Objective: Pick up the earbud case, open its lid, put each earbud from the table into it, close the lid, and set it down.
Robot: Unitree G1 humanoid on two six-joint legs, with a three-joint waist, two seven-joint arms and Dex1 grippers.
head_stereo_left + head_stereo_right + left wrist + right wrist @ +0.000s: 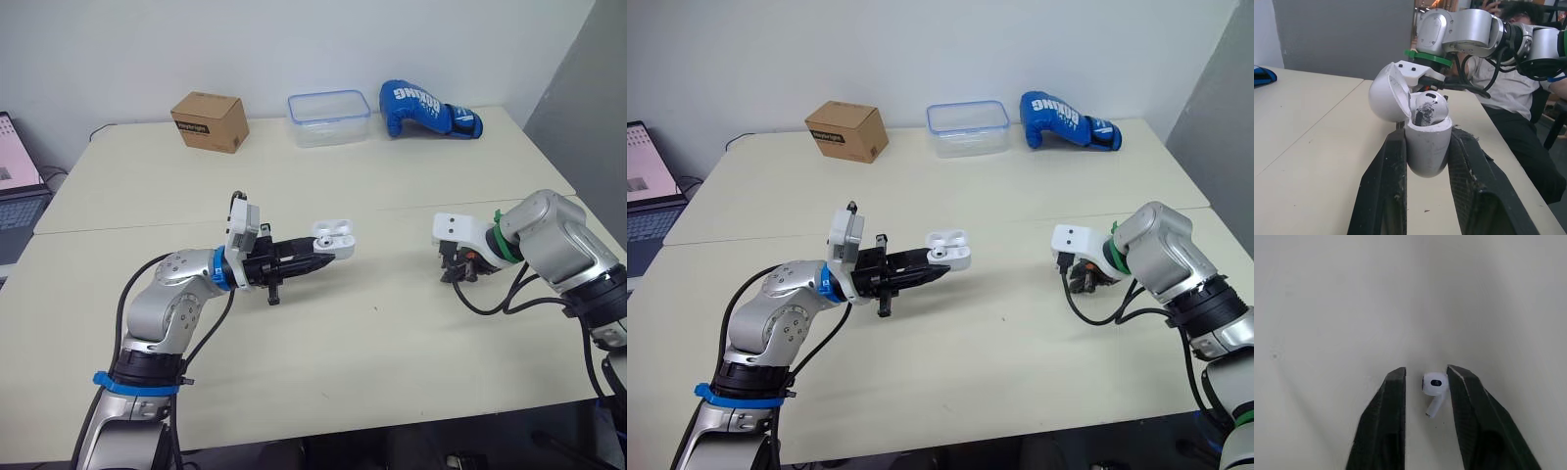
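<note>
Bright even indoor light, soft faint shadows on the table point(392, 323), right wrist view dimmer

box point(209, 120), tub point(329, 117), glove point(428, 110) sitting left-to-right along worktop point(392, 323) back | earbud case point(333, 238) hovering mid-worktop | earbud point(1435, 387) lying to its right

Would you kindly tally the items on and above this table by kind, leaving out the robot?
white earbud case: 1
white earbuds: 2, one on the beige table, one in the case
brown cardboard box: 1
clear plastic container with blue rim: 1
blue boxing glove: 1
Total: 6
</note>
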